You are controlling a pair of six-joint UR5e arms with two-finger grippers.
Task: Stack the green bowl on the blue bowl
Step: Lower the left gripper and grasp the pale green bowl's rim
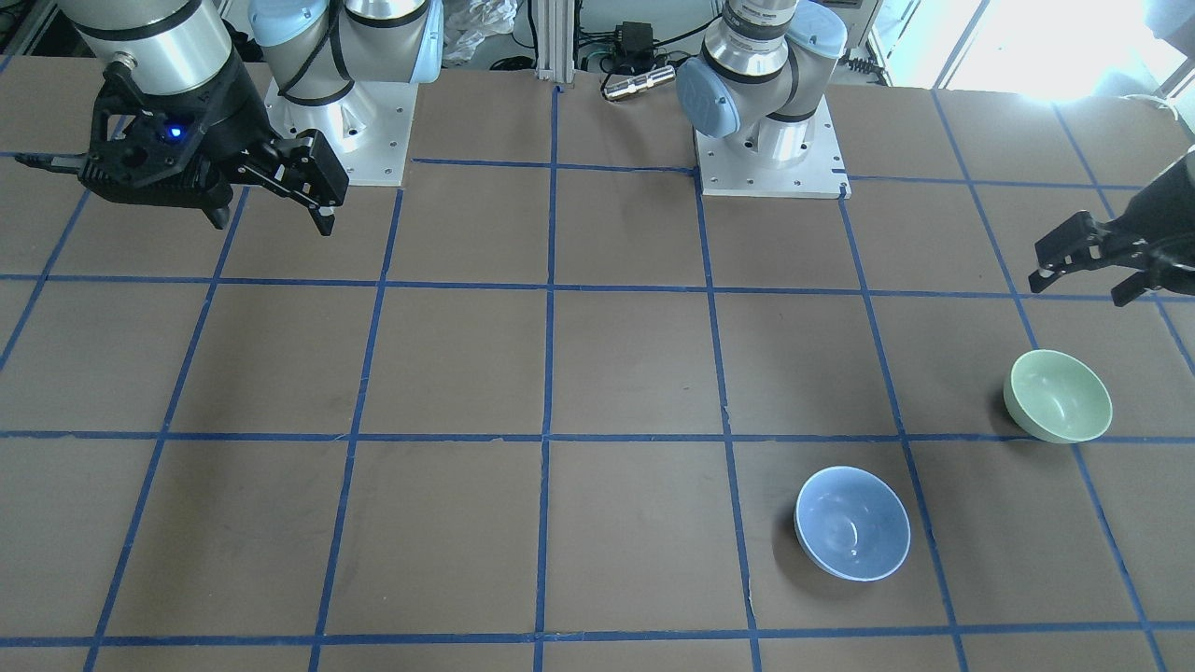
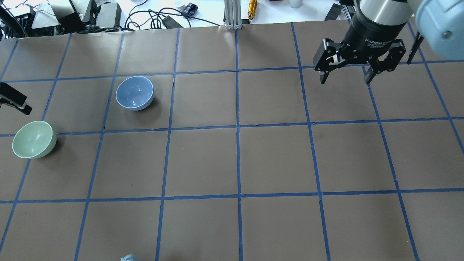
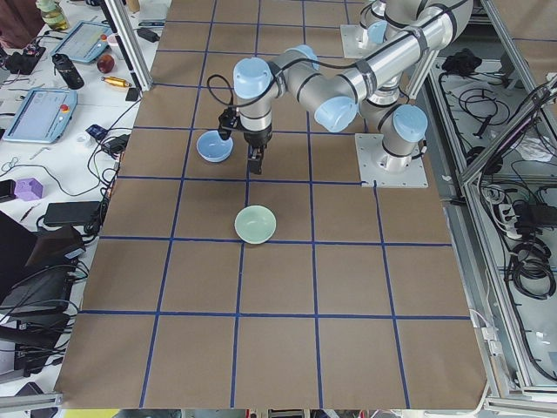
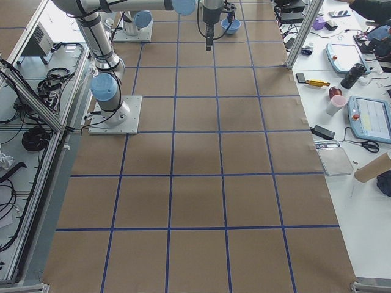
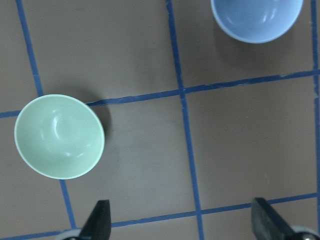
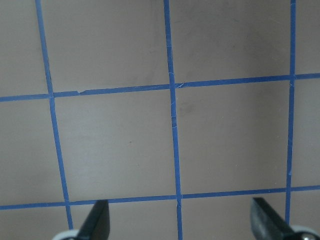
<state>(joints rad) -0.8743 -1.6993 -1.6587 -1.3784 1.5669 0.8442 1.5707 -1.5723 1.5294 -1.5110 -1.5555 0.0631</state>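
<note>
The green bowl (image 1: 1058, 396) stands upright on the brown table, near the robot's left end, and also shows in the overhead view (image 2: 34, 139). The blue bowl (image 1: 851, 523) stands upright about one grid square away and also shows overhead (image 2: 134, 92). My left gripper (image 1: 1078, 287) is open and empty, hovering beside the green bowl on the robot's side. In the left wrist view the green bowl (image 5: 59, 136) lies ahead at left, the blue bowl (image 5: 256, 19) at top right, and nothing is between the fingers (image 5: 100, 222). My right gripper (image 2: 345, 80) is open, empty and far from both bowls.
Blue tape lines (image 2: 237, 127) divide the table into squares. The two arm bases (image 1: 770, 149) (image 1: 345, 121) stand at the robot's edge. Cables and boxes (image 2: 108, 14) lie beyond the far edge. The right wrist view shows only bare table (image 6: 175, 125).
</note>
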